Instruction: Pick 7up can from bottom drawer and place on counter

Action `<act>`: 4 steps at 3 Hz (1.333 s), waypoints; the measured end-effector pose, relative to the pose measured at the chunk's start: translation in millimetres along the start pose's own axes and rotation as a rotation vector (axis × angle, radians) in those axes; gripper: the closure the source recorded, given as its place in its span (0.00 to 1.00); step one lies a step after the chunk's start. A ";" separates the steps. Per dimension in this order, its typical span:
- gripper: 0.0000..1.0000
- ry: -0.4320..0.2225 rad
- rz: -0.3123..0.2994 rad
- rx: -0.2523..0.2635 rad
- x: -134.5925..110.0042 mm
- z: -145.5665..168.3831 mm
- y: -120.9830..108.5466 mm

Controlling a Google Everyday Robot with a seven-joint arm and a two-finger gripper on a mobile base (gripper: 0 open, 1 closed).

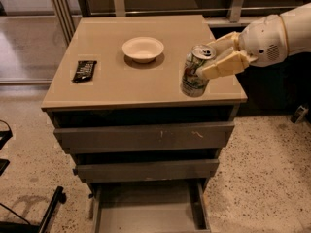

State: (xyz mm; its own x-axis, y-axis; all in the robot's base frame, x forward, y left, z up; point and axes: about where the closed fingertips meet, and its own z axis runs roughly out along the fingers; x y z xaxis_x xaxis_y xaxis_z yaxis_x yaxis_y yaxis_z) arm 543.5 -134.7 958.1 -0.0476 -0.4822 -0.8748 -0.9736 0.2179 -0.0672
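The 7up can [194,74], silver top with green and white body, stands slightly tilted over the right front part of the tan counter [121,89]. My gripper [207,57] reaches in from the right, its cream fingers [223,64] shut on the can's upper half. I cannot tell whether the can's base touches the counter. The bottom drawer [148,210] is pulled open below, and its grey interior holds nothing visible.
A cream bowl [143,48] sits at the counter's middle back. A black flat packet [84,70] lies at the left. The top and middle drawers [146,136] are closed. A black chair leg [51,210] is on the floor at lower left.
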 end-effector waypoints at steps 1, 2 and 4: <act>1.00 0.006 0.009 0.005 -4.5 15.2 -25.8; 1.00 -0.002 0.003 0.017 -1.9 30.5 -46.2; 1.00 -0.012 -0.011 0.016 8.1 57.8 -71.5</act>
State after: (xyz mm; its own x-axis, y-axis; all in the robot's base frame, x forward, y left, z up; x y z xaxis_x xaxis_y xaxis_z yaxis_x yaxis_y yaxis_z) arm 625.5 -105.2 928.0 -0.0340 -0.4745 -0.8796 -0.9704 0.2263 -0.0845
